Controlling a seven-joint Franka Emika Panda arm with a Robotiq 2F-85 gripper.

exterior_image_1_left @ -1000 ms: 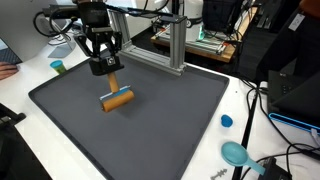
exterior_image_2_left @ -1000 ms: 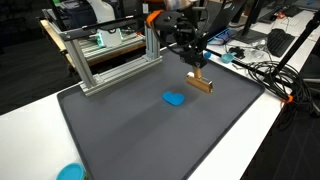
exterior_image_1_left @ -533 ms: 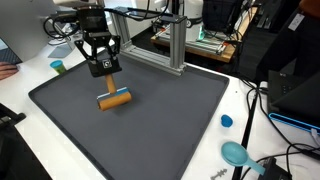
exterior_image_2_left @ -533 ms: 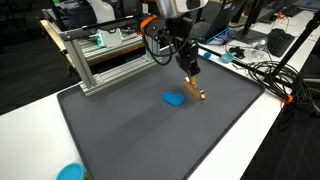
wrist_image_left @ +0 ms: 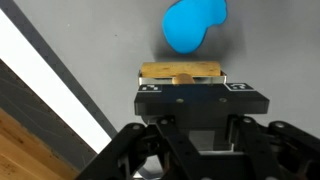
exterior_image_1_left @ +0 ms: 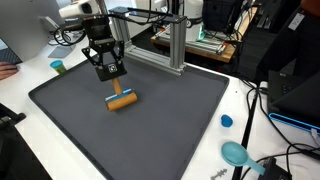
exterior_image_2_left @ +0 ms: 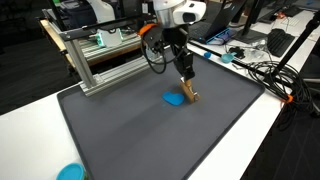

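Black gripper (wrist_image_left: 181, 86) fingers are pinched narrow on the short stem of a wooden T-shaped tool (wrist_image_left: 181, 70). Its crossbar head points down at the grey mat (wrist_image_left: 90, 40); whether it touches the mat I cannot tell. Just beyond the head lies a blue lump (wrist_image_left: 193, 25), near but apart. Farther back, in an exterior view, stands an aluminium frame (exterior_image_2_left: 80, 65).

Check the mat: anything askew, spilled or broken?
Nothing stands out. The end effector is shut on a wooden tool, its head low over the grey mat next to a blue blob. No spill or damage visible. A small blue cap lies off the mat.
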